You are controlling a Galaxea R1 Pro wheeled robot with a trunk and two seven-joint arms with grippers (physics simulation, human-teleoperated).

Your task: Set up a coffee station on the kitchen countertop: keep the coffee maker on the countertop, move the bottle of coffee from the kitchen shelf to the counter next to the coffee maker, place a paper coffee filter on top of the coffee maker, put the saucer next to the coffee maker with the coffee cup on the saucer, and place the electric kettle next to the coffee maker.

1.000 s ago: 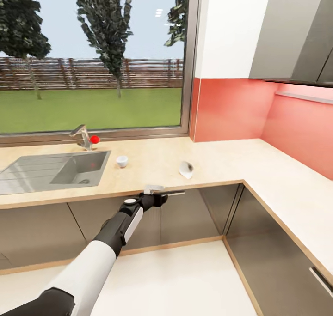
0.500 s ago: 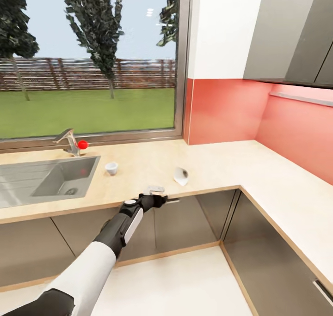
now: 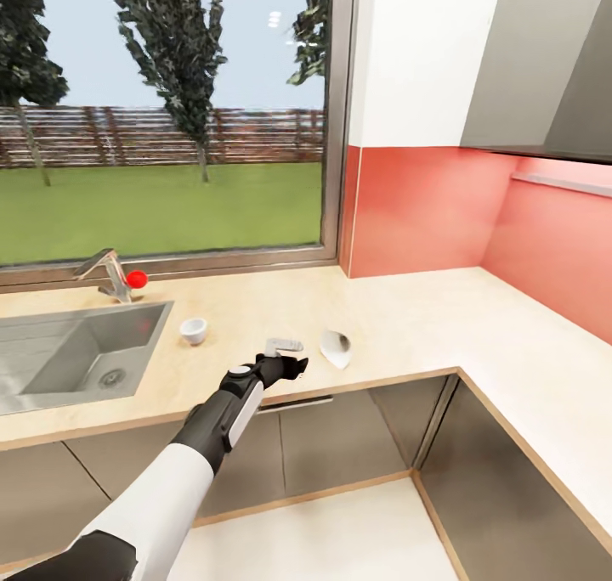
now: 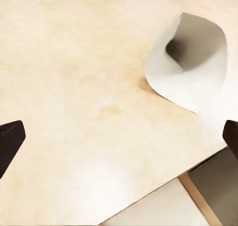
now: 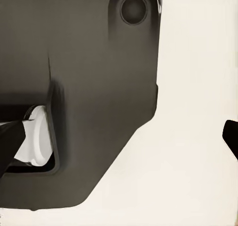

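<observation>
The left gripper hangs with jaws spread wide over the table, the paper coffee filter lying just ahead of them. Light and flimsy, it likely crumples; pinch one cone wall gently at the open rim.

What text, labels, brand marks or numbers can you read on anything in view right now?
None: no readable text shows.
The white cone-shaped paper coffee filter is blank.
The small white round coffee cup is unmarked.
The light tan wood-look countertop, steel sink and open left gripper carry no lettering.
</observation>
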